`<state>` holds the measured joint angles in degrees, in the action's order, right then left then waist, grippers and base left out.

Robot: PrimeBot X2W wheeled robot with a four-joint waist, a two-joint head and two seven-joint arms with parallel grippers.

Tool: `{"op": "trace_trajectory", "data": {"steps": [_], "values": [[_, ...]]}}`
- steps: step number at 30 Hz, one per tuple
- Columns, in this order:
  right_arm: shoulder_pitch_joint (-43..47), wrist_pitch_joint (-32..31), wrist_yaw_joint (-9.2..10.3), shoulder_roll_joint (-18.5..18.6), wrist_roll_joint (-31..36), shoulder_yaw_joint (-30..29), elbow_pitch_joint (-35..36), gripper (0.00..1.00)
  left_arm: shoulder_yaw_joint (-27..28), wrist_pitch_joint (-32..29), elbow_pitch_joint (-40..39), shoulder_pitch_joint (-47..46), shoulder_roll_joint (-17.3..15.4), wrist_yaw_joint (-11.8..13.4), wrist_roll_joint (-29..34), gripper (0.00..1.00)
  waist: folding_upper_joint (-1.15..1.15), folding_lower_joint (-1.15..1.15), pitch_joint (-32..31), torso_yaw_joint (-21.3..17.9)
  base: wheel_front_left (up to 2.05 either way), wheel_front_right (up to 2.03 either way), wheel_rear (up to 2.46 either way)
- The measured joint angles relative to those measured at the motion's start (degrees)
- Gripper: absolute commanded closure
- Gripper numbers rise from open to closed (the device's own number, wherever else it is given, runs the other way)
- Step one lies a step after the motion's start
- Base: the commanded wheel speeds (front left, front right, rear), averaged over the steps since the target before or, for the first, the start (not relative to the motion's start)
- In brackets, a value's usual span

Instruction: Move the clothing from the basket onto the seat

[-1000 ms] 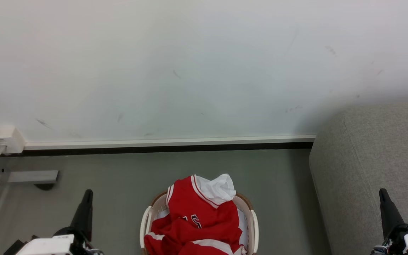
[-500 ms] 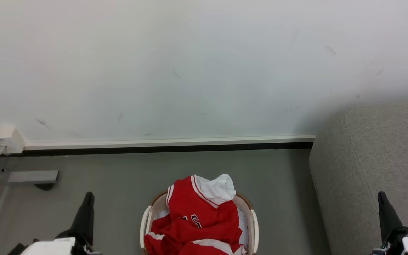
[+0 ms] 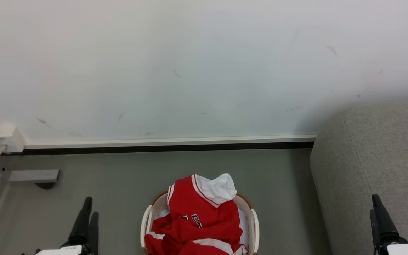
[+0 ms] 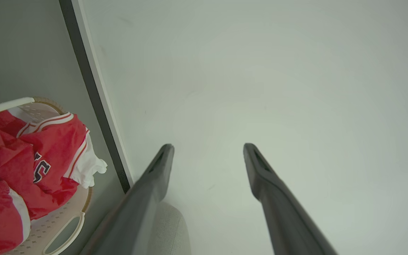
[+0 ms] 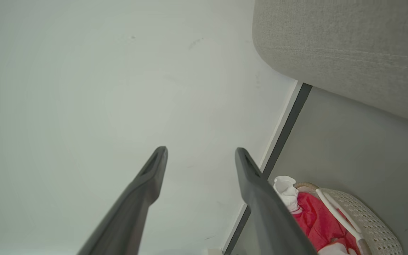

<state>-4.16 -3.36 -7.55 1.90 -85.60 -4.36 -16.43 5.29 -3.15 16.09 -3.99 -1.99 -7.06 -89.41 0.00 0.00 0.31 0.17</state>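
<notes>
One jersey (image 3: pixel 197 209) lies heaped in the basket (image 3: pixel 255 226) in the head view, none of it on the sofa (image 3: pixel 384 152) right of the basket; the left gripper (image 3: pixel 91 207) and right gripper (image 3: pixel 373 203) flank the basket. Left wrist view: gripper spread, empty. Right wrist view: likewise. Grasp, lift and carry all seem left to do.

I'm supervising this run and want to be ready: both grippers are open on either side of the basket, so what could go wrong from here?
The jersey is heaped and rises over the basket rim, so a pinch on one fold may drag the basket along or tip it. The sofa stands off to the right, so a trailing part could drop on the floor.
</notes>
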Motion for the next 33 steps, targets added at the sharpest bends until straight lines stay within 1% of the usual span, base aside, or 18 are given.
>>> {"op": "trace_trajectory", "data": {"steps": [6, 9, 15, 21, 29, 33], "values": [[-0.1, 1.6, 0.00, 0.0, 8.2, 0.5, 1.0, 0.00, 0.0, 1.4, -0.2, 0.0, 0.0, 0.0, 4.3, 0.00, 0.00, 0.00, 0.1, 0.2, 0.00, 0.00, 0.00], [-0.2, 2.4, 0.00, 0.0, 12.6, 0.8, 1.8, 0.00, 0.0, 2.0, -0.5, 0.0, 0.0, 0.0, 7.6, 0.00, 0.00, 0.00, 0.2, 0.3, 0.00, 0.00, 0.00], [-0.2, 3.7, 0.00, 0.0, 21.3, 1.8, 3.3, 0.00, -0.2, 3.7, -1.8, 0.1, 0.0, 0.1, 15.3, 0.00, 0.00, 0.00, 0.3, 0.5, 0.00, 0.00, 0.00], [-0.2, 5.0, 0.00, 0.1, 29.3, 2.9, 4.2, 0.00, -0.7, 4.8, -2.9, 0.6, -0.1, 1.1, 23.2, 0.00, 0.00, 0.00, 0.3, 0.6, 0.00, 0.00, 0.00], [-0.3, 6.6, 0.00, 0.2, 38.0, 4.5, 4.5, 0.00, -2.4, 6.4, -3.8, 1.2, -0.1, 1.6, 35.0, 0.00, 0.00, 0.00, 0.3, 0.6, 0.00, 0.00, 0.00], [-0.3, 7.5, 0.00, 0.4, 41.7, 5.0, 4.6, 0.00, -3.2, 7.3, -4.3, 1.6, -0.2, 2.0, 39.8, 0.00, 0.00, 0.00, 0.3, 0.6, 0.00, 0.00, 0.00]]}}
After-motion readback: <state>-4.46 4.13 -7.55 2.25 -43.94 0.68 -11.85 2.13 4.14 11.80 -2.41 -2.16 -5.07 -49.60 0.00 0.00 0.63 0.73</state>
